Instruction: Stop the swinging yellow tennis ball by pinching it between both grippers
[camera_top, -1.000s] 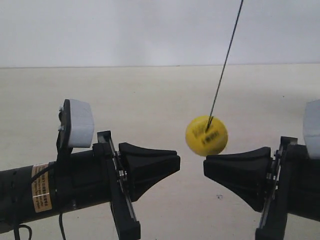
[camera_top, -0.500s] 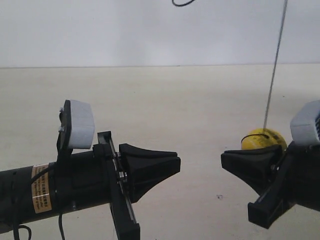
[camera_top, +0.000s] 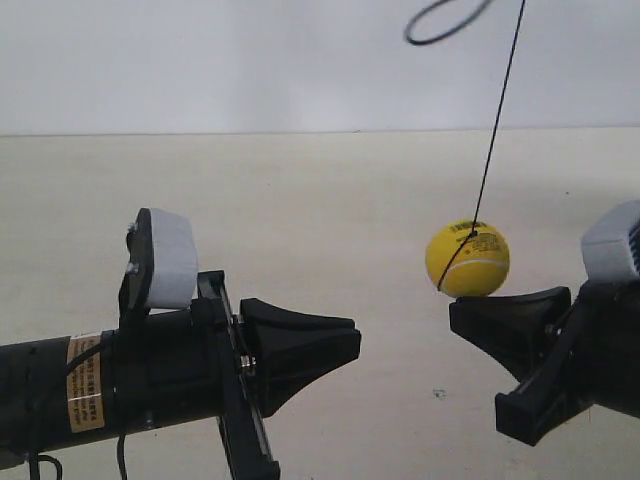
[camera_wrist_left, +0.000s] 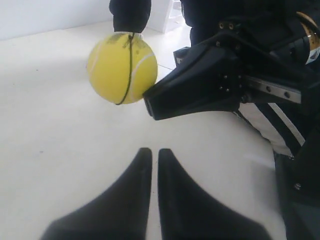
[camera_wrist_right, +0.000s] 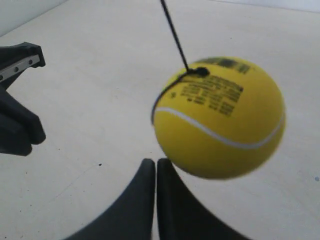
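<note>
left gripper (camera_wrist_left: 155, 152): jaws closed, only a hairline slit between the two fingers, nothing in them. It's the arm on the left of the scene, with the orange label (camera_top: 85, 395) on the barrel and the white-grey box (camera_top: 165, 258) on top.

right gripper (camera_wrist_right: 155, 165): also closed, fingers pressed together, empty. It sits on the right of the scene, tip pointing left at the other one. The tips face each other with a clear gap between them.

yellow tennis ball (camera_top: 467, 259) hangs on the dark string (camera_top: 497, 120), off the table (camera_top: 300, 220). It's just above the right gripper's tip, at its upper edge; touching or a hair off, can't tell. It's well apart from the left gripper's tip and higher than the line between the two tips, so not pinched. The string wraps round the ball and leans up to the right. A loose loop (camera_top: 430, 43) shows at the top. The ball's black printed sticker faces the right wrist camera.
</note>
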